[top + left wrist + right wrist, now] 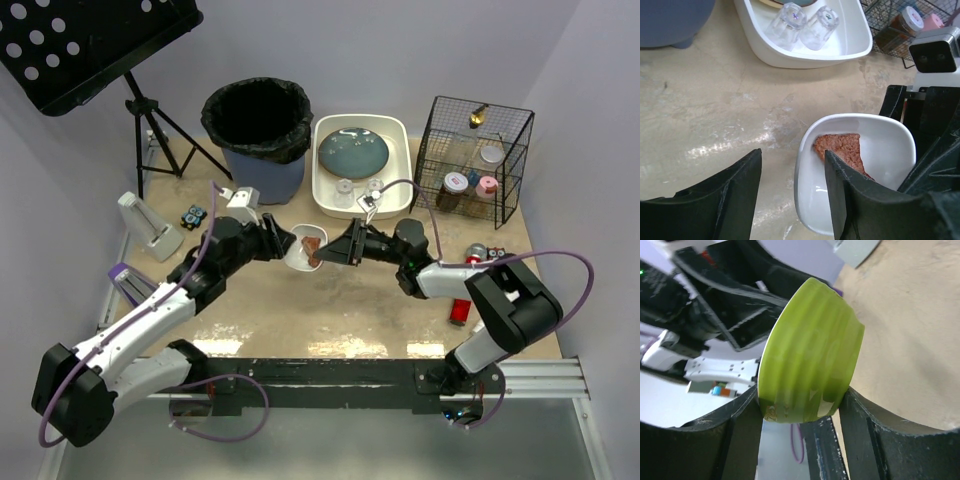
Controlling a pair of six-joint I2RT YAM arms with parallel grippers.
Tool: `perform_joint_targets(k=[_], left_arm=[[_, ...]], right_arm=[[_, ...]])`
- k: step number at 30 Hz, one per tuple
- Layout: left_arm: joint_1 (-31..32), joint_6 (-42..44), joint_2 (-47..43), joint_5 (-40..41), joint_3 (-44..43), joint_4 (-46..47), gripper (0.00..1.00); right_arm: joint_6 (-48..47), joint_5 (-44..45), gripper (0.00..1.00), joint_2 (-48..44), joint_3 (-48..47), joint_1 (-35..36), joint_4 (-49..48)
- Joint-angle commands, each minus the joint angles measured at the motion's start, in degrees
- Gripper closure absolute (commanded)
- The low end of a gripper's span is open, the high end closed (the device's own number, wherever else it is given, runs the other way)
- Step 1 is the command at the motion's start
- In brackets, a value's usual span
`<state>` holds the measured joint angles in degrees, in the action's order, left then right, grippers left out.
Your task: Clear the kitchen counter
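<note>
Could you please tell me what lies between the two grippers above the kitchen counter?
A bowl, white inside with a brown piece of food in it, lies between the left gripper and the right gripper; the top view shows this.

Nothing written can be read. The bowl (810, 350) clamped in the right gripper (797, 410) bears faint raised marks on its green outside, close to the fingers, too blurred to decipher. Labels on the jars (452, 190) beyond that gripper are too small.
</note>
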<state>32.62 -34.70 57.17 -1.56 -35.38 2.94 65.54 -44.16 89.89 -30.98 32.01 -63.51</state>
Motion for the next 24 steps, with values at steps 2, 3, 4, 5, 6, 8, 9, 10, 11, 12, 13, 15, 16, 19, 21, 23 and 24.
perform_joint_targets(k=[2, 3, 4, 5, 6, 8, 9, 10, 11, 12, 13, 15, 16, 19, 21, 23, 24], left_arm=[[-2.2, 5.5, -4.1, 5.3, -7.6, -6.5, 0.41], [-2.6, 6.4, -4.5, 5.6, -8.4, -7.6, 0.41], [-3.0, 7.2, -5.0, 5.9, -9.4, -8.7, 0.41], [-3.4, 8.0, -5.3, 6.5, -10.3, -9.7, 0.41], [-3.5, 8.7, -5.5, 7.1, -10.9, -10.8, 0.4], [-3.9, 10.0, -6.2, 8.8, -11.8, -12.5, 0.4], [-4.1, 10.3, -6.5, 9.3, -11.9, -13.1, 0.4], [-4.5, 10.6, -6.5, 9.7, -11.8, -13.7, 0.4], [-4.8, 10.8, -6.7, 9.9, -11.6, -14.3, 0.39], [-5.3, 10.8, -7.1, 10.0, -11.4, -14.7, 0.39], [-5.8, 10.7, -7.3, 10.0, -11.1, -15.3, 0.39], [-6.7, 10.7, -7.9, 9.9, -10.2, -15.8, 0.39], [-7.1, 10.8, -8.0, 9.8, -9.9, -16.0, 0.39], [-8.2, 11.4, -8.4, 9.6, -8.8, -16.8, 0.39], [-8.5, 12.3, -8.4, 10.2, -8.6, -17.4, 0.39], [-8.5, 13.1, -8.5, 10.5, -8.6, -18.1, 0.39], [-8.5, 13.3, -8.6, 10.5, -8.5, -18.2, 0.39]], right_arm=[[-11.6, 7.3, 1.0, -5.9, -6.1, 0.2, 15.7], [-13.1, 9.9, 1.0, -6.6, -7.2, 0.2, 18.9], [-14.5, 11.3, 1.0, -7.4, -8.1, 0.2, 21.1], [-15.7, 12.8, 1.0, -8.0, -9.4, 0.2, 23.6], [-16.7, 14.4, 1.0, -8.2, -10.6, 0.2, 25.7], [-18.3, 17.1, 1.0, -8.6, -13.4, 0.1, 29.1], [-18.9, 18.2, 1.0, -8.7, -14.5, 0.0, 30.3], [-19.3, 19.5, 1.0, -8.6, -15.9, 0.1, 31.3], [-19.9, 20.9, 1.0, -8.8, -17.0, 0.1, 32.3], [-20.4, 22.0, 1.0, -8.8, -18.4, 0.0, 33.3], [-20.8, 23.4, 1.0, -8.9, -20.3, 0.0, 34.6], [-21.7, 26.3, 1.0, -9.1, -23.2, -0.2, 37.0], [-22.0, 27.6, 1.0, -9.3, -24.7, -0.3, 37.7], [-23.4, 30.4, 1.0, -9.6, -29.5, -0.8, 39.6], [-24.1, 30.8, 1.0, -8.9, -33.6, -1.2, 41.3], [-24.3, 30.5, 1.0, -7.9, -37.8, -1.6, 43.5], [-24.0, 30.0, 1.0, -7.1, -39.7, -1.9, 44.3]])
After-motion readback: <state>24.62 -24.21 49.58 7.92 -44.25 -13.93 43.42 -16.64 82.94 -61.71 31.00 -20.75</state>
